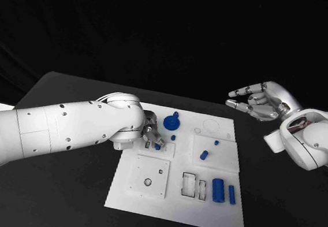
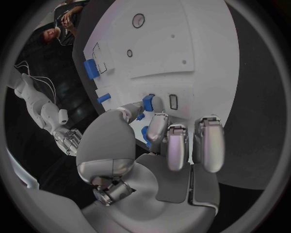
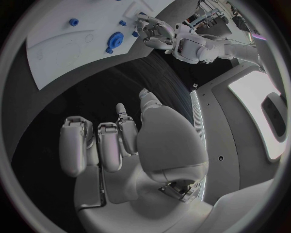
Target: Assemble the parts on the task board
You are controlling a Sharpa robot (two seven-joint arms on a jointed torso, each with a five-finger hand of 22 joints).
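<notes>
While the left arm reaches in low across the table (image 1: 66, 89), its left hand (image 1: 150, 135) sits over the left-middle of the task board (image 1: 174, 208), fingers pointing down at the plate; left wrist view shows the fingers (image 2: 159, 127) curled around small blue parts (image 2: 148, 102), one at the fingertips and another (image 2: 145, 135) under them; looks like a pinch, but I can't tell for sure whether it's actually gripping; right hand (image 1: 257, 102) is raised off the far-right corner of the board, well apart from it, palm turned toward the board, fingers spread and slightly curled, holding nothing; right wrist view confirms the fingers (image 3: 109, 145) are apart over bare black table; on the board: blue round knob part (image 1: 171, 120) far-left just beyond the left hand, small blue peg (image 1: 205, 154) mid-right, two blue cylinders (image 1: 218, 190) lying side by side near-right, beside the rectangular slots (image 1: 194, 186); square plate with a hole (image 1: 149, 177) near-left.
</notes>
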